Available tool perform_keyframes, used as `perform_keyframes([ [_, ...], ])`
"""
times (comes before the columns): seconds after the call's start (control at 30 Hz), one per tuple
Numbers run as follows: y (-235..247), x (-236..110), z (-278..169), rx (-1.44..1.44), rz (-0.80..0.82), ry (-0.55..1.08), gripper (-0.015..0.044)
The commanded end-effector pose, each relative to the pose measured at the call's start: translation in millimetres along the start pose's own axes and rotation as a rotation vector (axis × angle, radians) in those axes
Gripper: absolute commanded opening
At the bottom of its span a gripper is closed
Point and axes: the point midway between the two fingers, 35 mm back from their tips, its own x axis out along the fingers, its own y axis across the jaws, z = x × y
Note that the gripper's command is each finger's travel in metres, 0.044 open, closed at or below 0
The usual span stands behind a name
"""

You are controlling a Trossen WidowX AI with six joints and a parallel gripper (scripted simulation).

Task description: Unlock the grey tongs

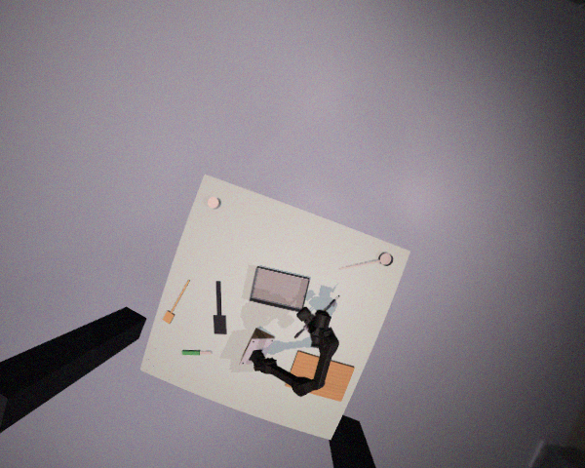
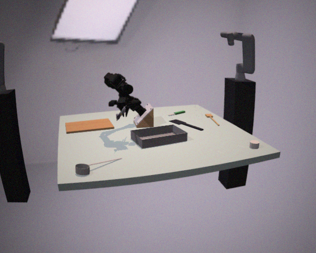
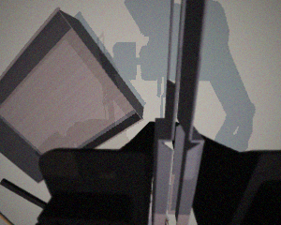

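A pale table (image 2: 207, 152) seen from the front. A black robot arm reaches up from its far side, and its gripper (image 2: 121, 108) is clamped nearly closed on the grey tongs (image 2: 120, 113), holding them in the air above the table. The tongs hang between the wooden board (image 2: 89, 125) on the left and the dark roasting tin (image 2: 158, 135) on the right, touching neither. In the wrist view, the tongs (image 3: 184, 94) run as two narrow grey arms lying close together, straight out from between the gripper's fingers, with the roasting tin (image 3: 61, 94) off to the left below. From overhead, the tongs (image 1: 331, 304) poke out past the gripper (image 1: 319, 318), just right of the tin (image 1: 279, 288).
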Motion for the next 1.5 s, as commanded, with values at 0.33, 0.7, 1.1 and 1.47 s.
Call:
perform_keyframes([
  [0.33,-96,-6,-18,0.266,-0.021,-0.025,-0.0150],
  [0.7,-120,-4,-26,0.333,-0.020,-0.015,-0.0150],
  [1.1,-171,13,-44,0.469,0.026,0.049,-0.0150],
  [1.47,-216,22,-69,0.593,0.056,0.083,-0.0150],
])
